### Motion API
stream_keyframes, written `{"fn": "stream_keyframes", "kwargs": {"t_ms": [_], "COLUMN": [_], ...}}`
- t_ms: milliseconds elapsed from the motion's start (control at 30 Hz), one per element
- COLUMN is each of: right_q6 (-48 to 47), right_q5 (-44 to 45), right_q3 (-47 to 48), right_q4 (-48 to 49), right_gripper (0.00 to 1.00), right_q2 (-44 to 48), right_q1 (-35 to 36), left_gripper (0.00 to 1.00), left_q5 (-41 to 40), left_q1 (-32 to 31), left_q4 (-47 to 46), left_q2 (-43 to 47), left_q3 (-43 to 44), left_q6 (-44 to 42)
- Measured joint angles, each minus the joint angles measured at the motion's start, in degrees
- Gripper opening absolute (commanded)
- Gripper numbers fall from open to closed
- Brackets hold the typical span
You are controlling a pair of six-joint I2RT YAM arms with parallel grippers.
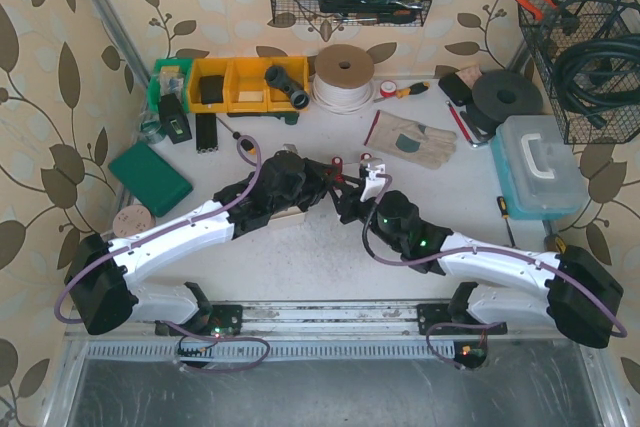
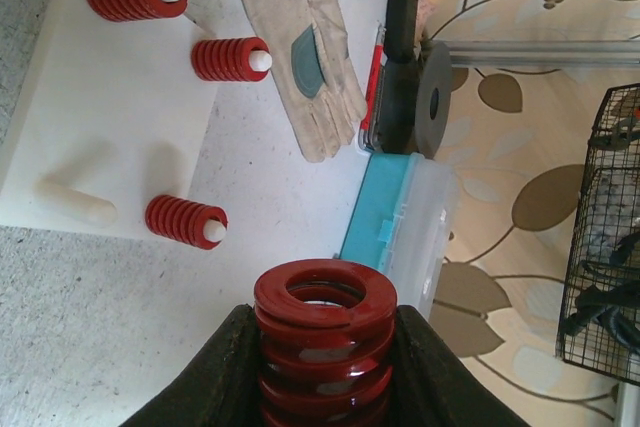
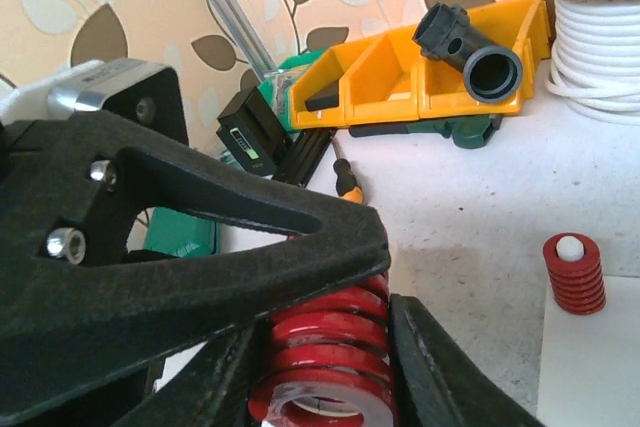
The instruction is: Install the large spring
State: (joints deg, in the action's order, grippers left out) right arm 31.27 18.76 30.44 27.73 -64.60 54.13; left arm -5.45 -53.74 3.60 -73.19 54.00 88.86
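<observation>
Left wrist shows large spring (image 2: 323, 347) lengthwise between fingers (image 2: 215, 379).

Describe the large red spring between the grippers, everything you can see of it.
The large spring is a glossy red coil of thick, flat turns, apparently painted metal, hollow through the middle. It hangs above the table, clamped across its coils by the left gripper. Fingers of the right gripper flank it closely too; whether they grip it is unclear.

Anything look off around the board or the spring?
Nothing spilled or damaged. One peg on the white board is bare, awaiting the large spring, which both the left gripper and right gripper flank at once.
</observation>
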Motion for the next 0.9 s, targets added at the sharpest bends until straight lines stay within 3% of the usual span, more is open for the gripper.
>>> {"fn": "stream_keyframes", "kwargs": {"t_ms": [233,567,700,900], "right_q6": [-0.46,-0.98,-1.33,-2.03], "right_q5": [-0.13,-0.55,-1.51,-3.76], "right_q3": [0.02,1.18,2.67,4.46], "right_q4": [0.33,-1.51,-2.25,-2.93], "right_gripper": [0.00,0.00,0.00,0.00], "right_q2": [0.02,-0.11,-1.44,-3.96], "right_q1": [-0.04,-0.26,-0.46,-0.68], "left_gripper": [0.00,0.00,0.29,0.63], "left_q5": [-0.13,-0.52,-2.01,-3.65], "left_q1": [0.02,0.02,0.11,0.00], "left_q4": [-0.33,-0.31,-0.20,0.72], "left_q2": [0.00,0.09,0.98,5.11], "left_q3": [0.00,0.00,-0.59,-3.45], "left_q6": [0.15,0.22,0.26,1.09]}}
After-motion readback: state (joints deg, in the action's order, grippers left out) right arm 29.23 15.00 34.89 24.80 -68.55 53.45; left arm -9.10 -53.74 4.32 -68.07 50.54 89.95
